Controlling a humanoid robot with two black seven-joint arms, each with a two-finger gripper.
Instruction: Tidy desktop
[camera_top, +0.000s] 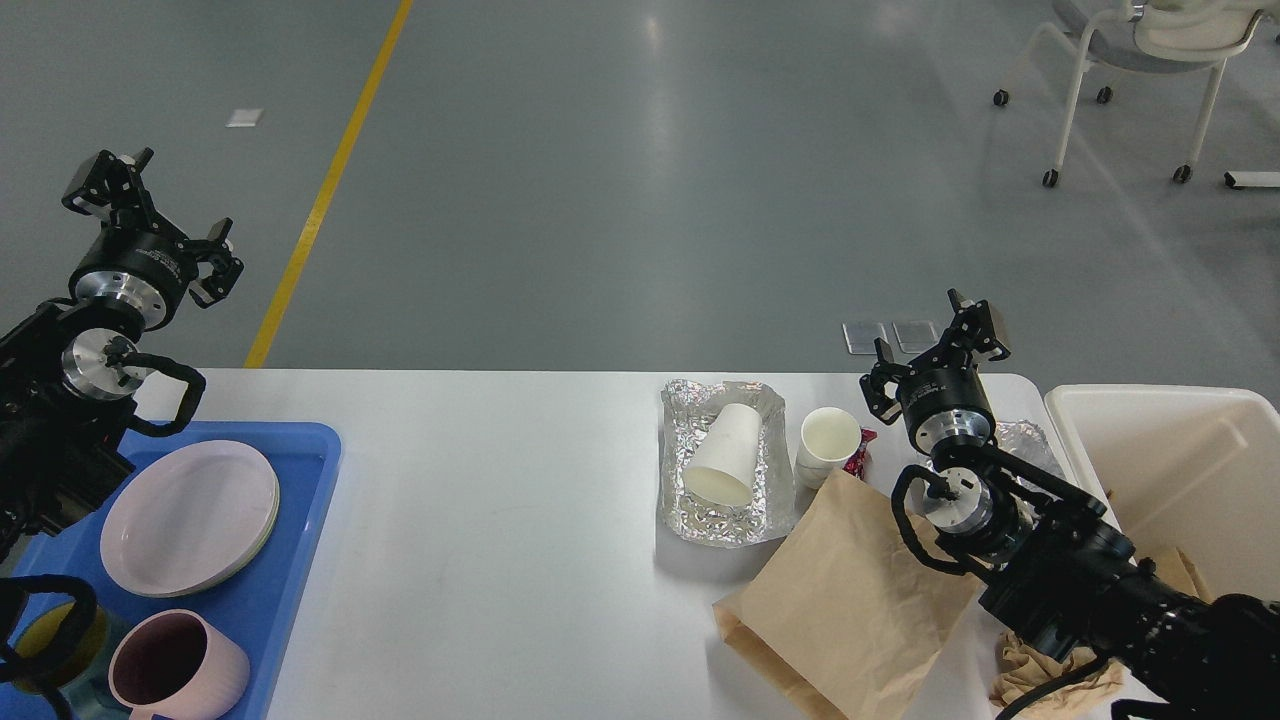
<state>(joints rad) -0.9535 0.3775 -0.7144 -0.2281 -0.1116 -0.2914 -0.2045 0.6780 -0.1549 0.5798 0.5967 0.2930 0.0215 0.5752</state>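
The white desktop (480, 520) fills the lower view. A silver foil tray (720, 515) holds a white paper cup (725, 455) lying on its side. A second white paper cup (828, 445) stands upright beside it, with a red wrapper (860, 452) at its right. A brown paper bag (850, 600) lies flat in front. My right gripper (940, 348) is open and empty above the table's far edge, right of the upright cup. My left gripper (150, 215) is open and empty, raised above the far left corner.
A blue tray (300, 520) at the left holds pink plates (190, 515), a pink mug (180, 665) and a dark cup (45, 640). A cream bin (1180, 450) stands at the right. Crumpled foil (1030, 445) and crumpled brown paper (1040, 670) lie near my right arm.
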